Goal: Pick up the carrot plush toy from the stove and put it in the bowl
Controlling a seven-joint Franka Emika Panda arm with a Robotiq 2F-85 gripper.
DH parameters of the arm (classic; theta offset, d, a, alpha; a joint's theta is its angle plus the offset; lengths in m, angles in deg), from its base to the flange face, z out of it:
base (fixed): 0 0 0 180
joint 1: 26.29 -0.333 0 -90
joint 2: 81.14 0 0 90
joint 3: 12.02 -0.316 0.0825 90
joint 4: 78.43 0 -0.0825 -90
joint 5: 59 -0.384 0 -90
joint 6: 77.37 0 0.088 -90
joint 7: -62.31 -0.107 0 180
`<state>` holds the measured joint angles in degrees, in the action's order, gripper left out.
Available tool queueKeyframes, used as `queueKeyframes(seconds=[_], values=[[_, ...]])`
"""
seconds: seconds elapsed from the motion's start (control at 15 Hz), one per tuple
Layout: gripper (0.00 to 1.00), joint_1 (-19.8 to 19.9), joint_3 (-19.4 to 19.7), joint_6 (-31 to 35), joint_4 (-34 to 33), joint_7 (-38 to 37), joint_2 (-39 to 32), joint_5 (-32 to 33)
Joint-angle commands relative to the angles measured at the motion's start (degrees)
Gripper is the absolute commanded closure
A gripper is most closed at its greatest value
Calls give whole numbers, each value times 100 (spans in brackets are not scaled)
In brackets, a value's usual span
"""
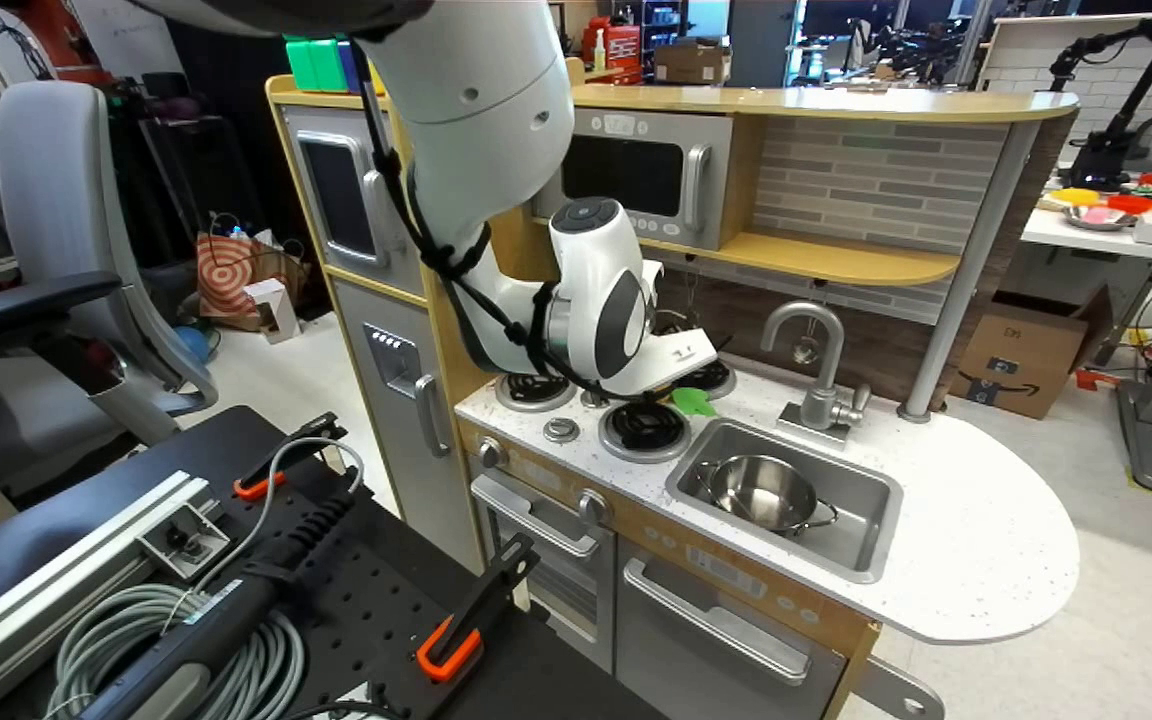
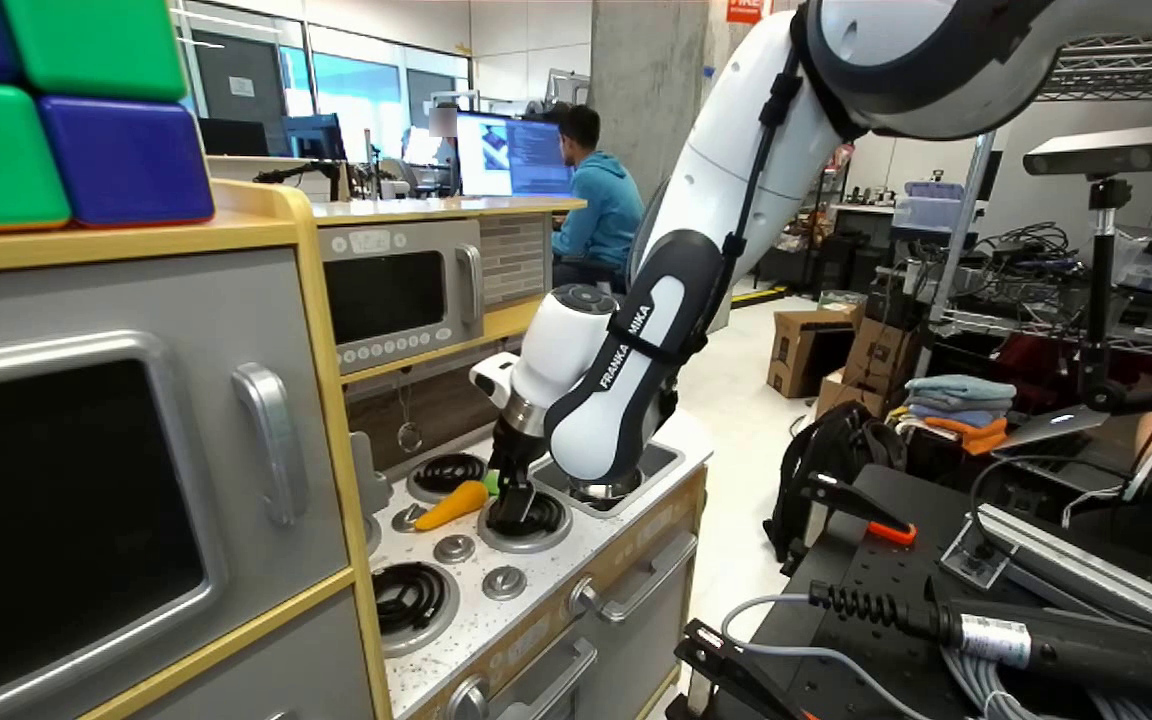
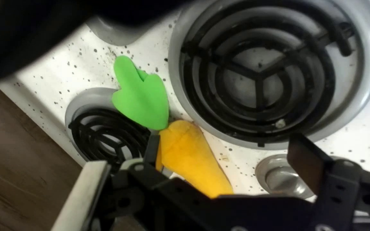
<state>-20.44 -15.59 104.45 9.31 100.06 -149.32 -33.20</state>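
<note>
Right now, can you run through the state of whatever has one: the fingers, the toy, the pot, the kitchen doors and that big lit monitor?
Fingers: open, apart
Carrot plush toy: lying on the stove, not gripped
Pot: mouth up in the sink
Microwave door: shut
Oven door: shut
Upper cabinet door: shut
Lower cabinet door: shut
Door below the sink: shut
Big monitor: on
</note>
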Motion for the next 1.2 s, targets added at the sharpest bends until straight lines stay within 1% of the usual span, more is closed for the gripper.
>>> queueKeyframes(seconds=[0.0,0.2,0.33,0.67,0.73,0.93,1.0,1.07,1.13], values=[[0,191,-284,462,-851,202,-702,164],[0,312,-501,690,-1183,329,-932,237],[0,411,-692,675,-1432,383,-1060,237],[0,671,-1173,273,-2035,539,-1456,188],[2,702,-1248,172,-2109,554,-1524,174],[0,779,-1457,-126,-2345,590,-1726,127],[25,791,-1504,-213,-2416,588,-1776,112],[25,795,-1540,-311,-2494,590,-1825,100],[28,811,-1590,-409,-2558,592,-1859,88]])
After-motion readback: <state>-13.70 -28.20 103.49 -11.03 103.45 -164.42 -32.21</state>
